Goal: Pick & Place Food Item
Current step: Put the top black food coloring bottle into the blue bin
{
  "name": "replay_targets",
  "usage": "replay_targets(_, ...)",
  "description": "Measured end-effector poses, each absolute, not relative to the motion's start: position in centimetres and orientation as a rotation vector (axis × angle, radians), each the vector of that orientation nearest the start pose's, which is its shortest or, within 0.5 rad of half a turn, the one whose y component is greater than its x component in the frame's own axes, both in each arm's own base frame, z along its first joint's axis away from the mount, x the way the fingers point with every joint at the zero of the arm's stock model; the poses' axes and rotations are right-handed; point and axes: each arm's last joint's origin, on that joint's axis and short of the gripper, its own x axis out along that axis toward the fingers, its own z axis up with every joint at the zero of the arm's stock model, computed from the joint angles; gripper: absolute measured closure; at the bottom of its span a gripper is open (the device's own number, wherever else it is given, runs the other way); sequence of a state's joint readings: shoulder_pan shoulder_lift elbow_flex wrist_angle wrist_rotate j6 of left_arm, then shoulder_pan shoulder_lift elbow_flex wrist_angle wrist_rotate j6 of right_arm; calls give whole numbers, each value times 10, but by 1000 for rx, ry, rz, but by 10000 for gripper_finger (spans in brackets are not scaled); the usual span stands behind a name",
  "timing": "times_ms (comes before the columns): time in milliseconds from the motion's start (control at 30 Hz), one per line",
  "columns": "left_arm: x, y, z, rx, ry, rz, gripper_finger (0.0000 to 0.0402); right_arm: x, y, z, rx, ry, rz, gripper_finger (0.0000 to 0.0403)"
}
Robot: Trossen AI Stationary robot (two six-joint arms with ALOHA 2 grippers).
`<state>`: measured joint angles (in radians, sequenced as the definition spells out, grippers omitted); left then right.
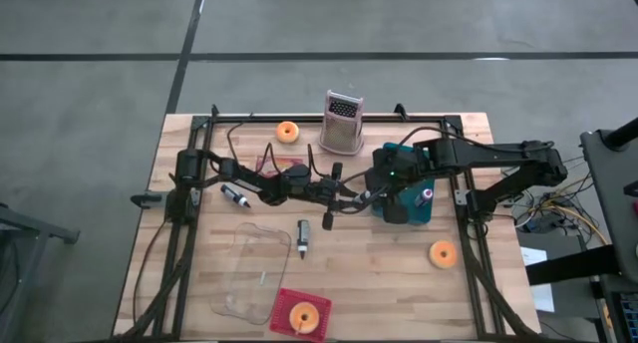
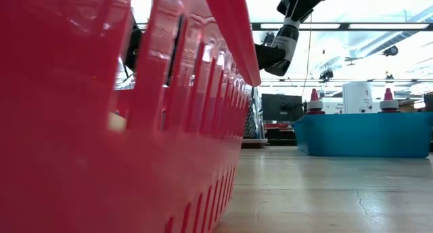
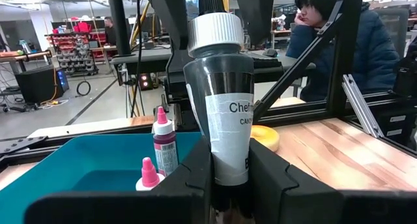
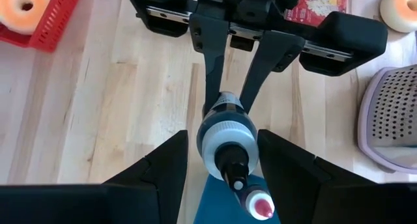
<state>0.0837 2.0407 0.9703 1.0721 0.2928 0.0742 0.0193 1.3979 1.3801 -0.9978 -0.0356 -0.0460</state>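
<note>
A dark bottle (image 3: 221,107) with a white cap (image 4: 228,142) and a black nozzle stands upright in my left gripper (image 3: 231,164), which is shut on it. In the high view that gripper (image 1: 351,193) is at mid-table, beside the teal bin (image 1: 414,211). My right gripper (image 4: 223,146) slants down from above. It is open, with one finger (image 4: 166,175) on either side of the cap. I cannot tell whether they touch it. Orange donuts lie at the far side (image 1: 287,132), near right (image 1: 443,253) and in the red basket (image 1: 302,316). My left gripper pinches the bottle's lower body (image 3: 228,160) between its two fingers (image 4: 215,74). It comes in level from the table's left. The bottle stands upright, cap up, lifted over the teal bin's edge (image 3: 98,152). The fingers hide its bottom.
Small pink-capped bottles (image 3: 164,142) stand in the teal bin. A grey grater (image 1: 342,122) stands at the far edge. A clear tray (image 1: 254,268) and two small dark bottles lie near the middle. In the low view the red basket (image 2: 122,124) blocks the left. A person sits beyond the table.
</note>
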Motion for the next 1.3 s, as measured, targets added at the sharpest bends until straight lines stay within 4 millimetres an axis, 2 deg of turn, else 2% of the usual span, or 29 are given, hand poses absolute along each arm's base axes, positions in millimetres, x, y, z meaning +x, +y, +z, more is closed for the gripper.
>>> replay_targets(533, 404, 26, 153, 71, -9, -207, 339, 273, 6, 329, -40, 1013, 74, 228)
replay_targets(633, 404, 26, 153, 71, -9, -207, 340, 274, 6, 329, -45, 1006, 73, 239)
replay_targets(833, 404, 26, 153, 70, -6, -207, 340, 274, 6, 327, -48, 1012, 75, 292)
replay_targets(1300, 404, 26, 152, 70, -2, -205, 340, 273, 6, 323, -78, 1024, 93, 294)
